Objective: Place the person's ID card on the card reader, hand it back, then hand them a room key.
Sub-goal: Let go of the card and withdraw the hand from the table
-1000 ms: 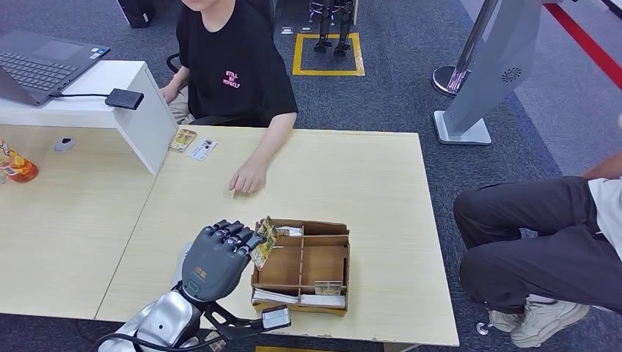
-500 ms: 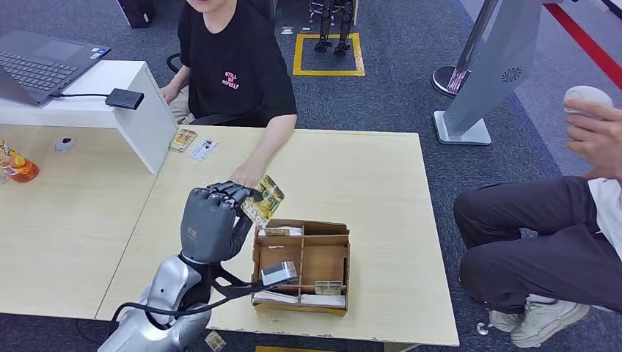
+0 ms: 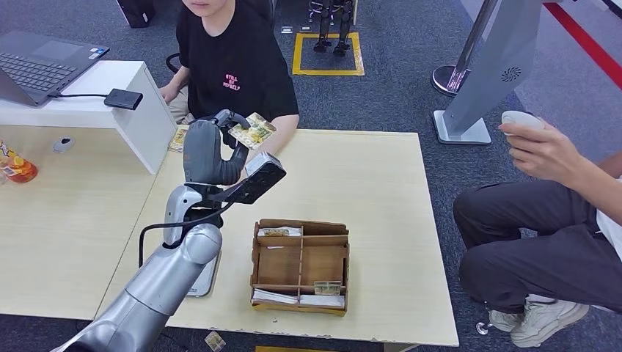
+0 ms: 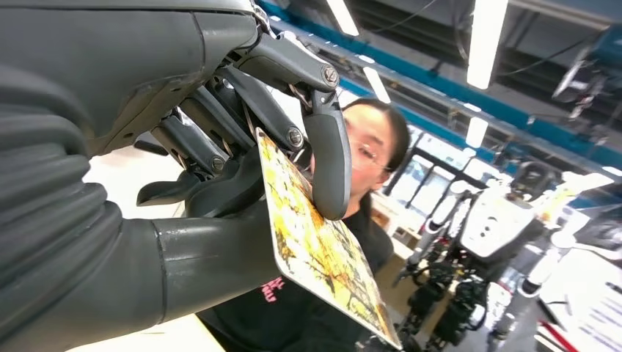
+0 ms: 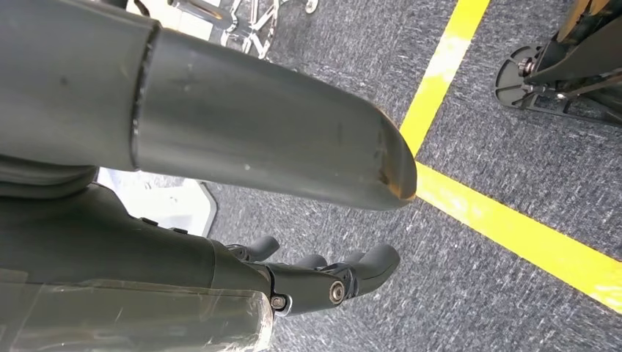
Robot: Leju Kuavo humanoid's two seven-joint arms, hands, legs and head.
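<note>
My left hand (image 3: 206, 149) is raised above the table's far side, close in front of the person in a black shirt (image 3: 235, 70). It pinches a yellow patterned room key card (image 3: 254, 130) between thumb and fingers, and the card sticks out toward the person. In the left wrist view the card (image 4: 315, 253) is clamped in my left hand (image 4: 169, 147), with the person right behind it. The pale card reader (image 3: 123, 98) lies on the table, left of the wooden box. My right hand (image 5: 326, 279) hangs over the carpet, holding nothing, fingers apart.
A wooden compartment box (image 3: 301, 293) holding more cards sits near the table's front edge. A laptop (image 3: 37, 62) is at the far left and a bottle (image 3: 16, 167) on the left table. A second person (image 3: 543, 220) sits at the right, holding a white object (image 3: 522, 119).
My left hand has lifted the key card out of the wooden box and carried it up and away toward the person. The seated person at the right has brought a hand forward.
</note>
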